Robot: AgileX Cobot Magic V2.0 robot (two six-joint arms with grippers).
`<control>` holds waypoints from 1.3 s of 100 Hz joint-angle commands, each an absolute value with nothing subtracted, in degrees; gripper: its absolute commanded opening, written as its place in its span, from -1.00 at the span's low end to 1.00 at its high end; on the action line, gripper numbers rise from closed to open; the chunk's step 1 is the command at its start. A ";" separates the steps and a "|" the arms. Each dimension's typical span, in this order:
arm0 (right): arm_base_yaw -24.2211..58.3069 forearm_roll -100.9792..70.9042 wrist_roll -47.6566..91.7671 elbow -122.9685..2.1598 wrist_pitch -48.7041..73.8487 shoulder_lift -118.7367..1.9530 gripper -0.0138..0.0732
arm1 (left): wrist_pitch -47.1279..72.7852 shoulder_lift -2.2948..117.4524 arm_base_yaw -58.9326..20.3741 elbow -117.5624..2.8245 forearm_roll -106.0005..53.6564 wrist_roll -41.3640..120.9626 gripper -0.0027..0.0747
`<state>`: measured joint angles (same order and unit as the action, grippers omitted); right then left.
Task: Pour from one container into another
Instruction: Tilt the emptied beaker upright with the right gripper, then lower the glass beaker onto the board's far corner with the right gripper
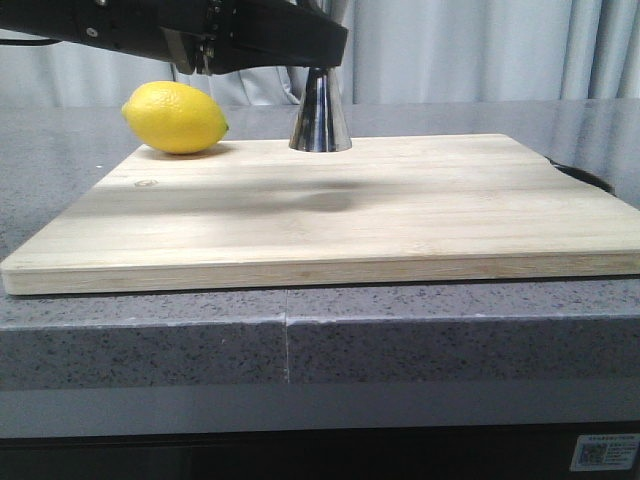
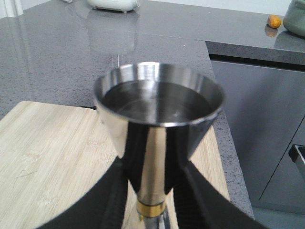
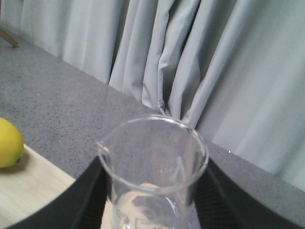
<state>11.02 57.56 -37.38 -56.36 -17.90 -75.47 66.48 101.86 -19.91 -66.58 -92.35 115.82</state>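
The left claw (image 2: 151, 200) grips the jigger (image 2: 158, 138), which is held above the cutting board (image 1: 330, 215) just beside the lemon (image 1: 175, 117), liquid filling its upper cup. The right claw (image 3: 151, 195) clasps the upright beaker (image 3: 153, 167), the lemon near it.

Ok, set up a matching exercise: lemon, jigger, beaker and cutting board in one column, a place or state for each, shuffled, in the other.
Things:
1. lemon
2. steel jigger
3. glass beaker
4. wooden cutting board

Places or states:
A. lying flat on the grey countertop
B. between the right gripper's fingers, nearly empty
C. resting at the board's far left corner
D. between the left gripper's fingers, clear liquid in its upper cup

Pairs: 1-C, 2-D, 3-B, 4-A
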 commanded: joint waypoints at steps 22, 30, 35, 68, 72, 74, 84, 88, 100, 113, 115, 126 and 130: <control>5.51 54.42 -37.56 -53.33 -31.37 -80.54 -0.43 | 72.11 99.61 -20.41 -68.40 -96.27 115.87 -0.44; 5.39 54.42 -37.56 -53.33 -32.48 -82.81 -0.43 | 72.11 99.61 -20.41 -68.40 -96.27 115.87 -0.44; 5.39 54.42 -37.41 -53.33 -33.78 -84.25 -0.43 | 72.11 99.61 -20.41 -68.40 -96.27 115.87 -0.44; 4.21 54.42 -34.39 -53.33 -42.36 -92.21 -0.43 | 72.11 99.61 -20.28 -68.40 -95.89 115.87 -0.44; 3.38 54.42 -34.35 -53.33 -43.93 -92.98 -0.43 | 72.11 99.61 -20.28 -68.40 -95.89 115.87 -0.44; 2.89 54.42 -34.35 -53.33 -44.71 -93.14 -0.43 | 72.11 99.61 -20.28 -68.40 -95.89 115.87 -0.44; 0.52 54.42 -34.26 -53.33 -47.19 -94.12 -0.43 | 72.11 99.61 -20.28 -68.40 -95.81 115.87 -0.44; -0.53 54.42 -34.26 -53.33 -47.88 -94.27 -0.43 | 72.11 99.61 -20.28 -68.40 -95.81 115.87 -0.44; -3.14 54.42 -34.26 -53.33 -49.61 -94.27 -0.43 | 72.11 99.61 -20.28 -68.40 -95.81 115.87 -0.44; -4.09 54.67 -33.71 -53.33 -49.76 -94.37 -0.43 | 72.11 99.61 -20.28 -68.40 -95.81 115.87 -0.44; -4.09 54.67 -33.53 -53.33 -49.76 -94.50 -0.43 | 72.11 99.61 -20.28 -68.40 -95.81 115.87 -0.44; -4.09 54.76 -32.80 -53.33 -49.87 -95.59 -0.43 | 72.11 99.61 -20.28 -68.40 -95.81 115.87 -0.44; -4.09 54.76 -32.80 -53.33 -50.16 -96.10 -0.43 | 72.11 99.61 -20.28 -68.40 -95.81 115.87 -0.44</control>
